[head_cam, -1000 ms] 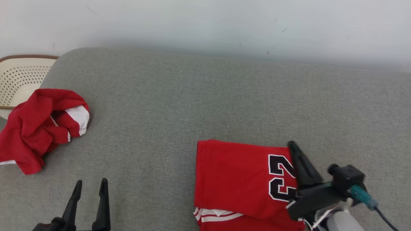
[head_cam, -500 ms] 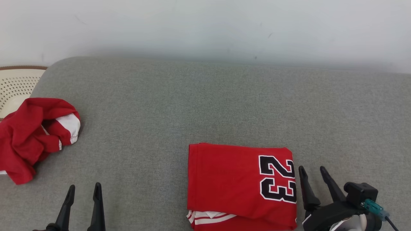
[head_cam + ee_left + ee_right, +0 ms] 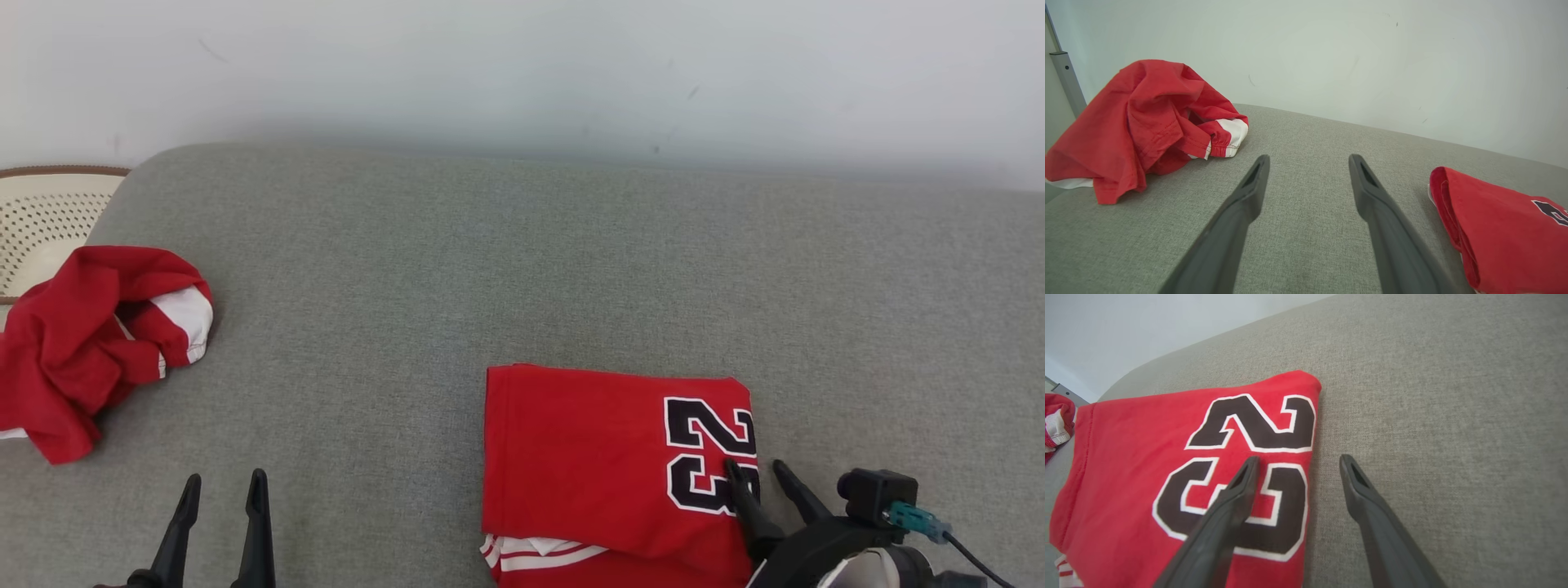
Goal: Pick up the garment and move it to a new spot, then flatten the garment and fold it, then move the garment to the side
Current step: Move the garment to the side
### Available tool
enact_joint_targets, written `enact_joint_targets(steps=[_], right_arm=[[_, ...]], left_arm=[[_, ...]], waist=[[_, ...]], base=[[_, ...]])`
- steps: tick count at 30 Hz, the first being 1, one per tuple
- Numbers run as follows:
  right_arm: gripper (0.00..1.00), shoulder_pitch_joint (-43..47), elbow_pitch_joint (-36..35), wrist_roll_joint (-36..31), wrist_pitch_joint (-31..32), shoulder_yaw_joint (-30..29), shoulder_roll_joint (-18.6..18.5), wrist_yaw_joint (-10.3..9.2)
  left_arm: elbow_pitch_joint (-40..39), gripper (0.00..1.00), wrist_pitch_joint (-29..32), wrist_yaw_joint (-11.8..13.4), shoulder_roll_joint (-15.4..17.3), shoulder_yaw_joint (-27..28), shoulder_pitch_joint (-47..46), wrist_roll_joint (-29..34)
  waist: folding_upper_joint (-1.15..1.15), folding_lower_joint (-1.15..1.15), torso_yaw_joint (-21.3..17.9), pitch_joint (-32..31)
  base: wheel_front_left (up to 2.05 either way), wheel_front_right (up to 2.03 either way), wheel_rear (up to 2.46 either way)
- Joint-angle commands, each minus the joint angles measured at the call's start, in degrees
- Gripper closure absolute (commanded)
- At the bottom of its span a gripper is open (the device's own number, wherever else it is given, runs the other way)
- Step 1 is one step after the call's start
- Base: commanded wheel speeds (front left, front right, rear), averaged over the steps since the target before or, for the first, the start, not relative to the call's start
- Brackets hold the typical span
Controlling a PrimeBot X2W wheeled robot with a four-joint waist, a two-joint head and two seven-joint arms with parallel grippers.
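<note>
Folded jersey (image 3: 612, 465): red, black "23" — lies flat on the grey cushion (image 3: 490, 269), at 5 o'clock in the head view.
Right gripper (image 3: 754, 467): jaws apart, empty; straddles the jersey's 3 o'clock edge, one finger over the number, the other over cushion.
Left gripper (image 3: 226, 480): jaws apart, empty, at 7 o'clock.
Crumpled red garment (image 3: 90, 351): 9 o'clock — well apart from the jersey.
Perforated basket (image 3: 41, 220): 10 o'clock, behind it.
</note>
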Motion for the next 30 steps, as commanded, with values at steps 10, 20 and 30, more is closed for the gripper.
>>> enact_joint_targets(steps=[10, 20, 30], right_arm=[[0.91, -1.81, 1.85, 4.38, 3.28, 5.04, -0.56, 0.03], [1.0, -6.26, 1.82, 3.35, -0.74, 5.61, -3.84, 0.03], [1.0, -19.24, 6.81, 0.3, -1.51, 3.69, -8.75, 0.03]], left_arm=[[0.08, 0.0, -0.23, -0.06, -0.01, 0.37, 0.37, -0.46], [-0.37, 0.0, -0.23, 0.51, -0.01, 0.58, 0.76, -1.05], [-2.26, 0.0, -0.22, -0.37, -0.01, 0.8, -1.61, -0.72]], waist=[[0.0, 0.0, 0.76, 0.09], [0.0, 0.0, -0.35, 0.52], [0.0, 0.0, -2.84, 5.06]], base=[[0.0, 0.0, 0.0], [0.0, 0.0, 0.0], [0.0, 0.0, 0.0]])
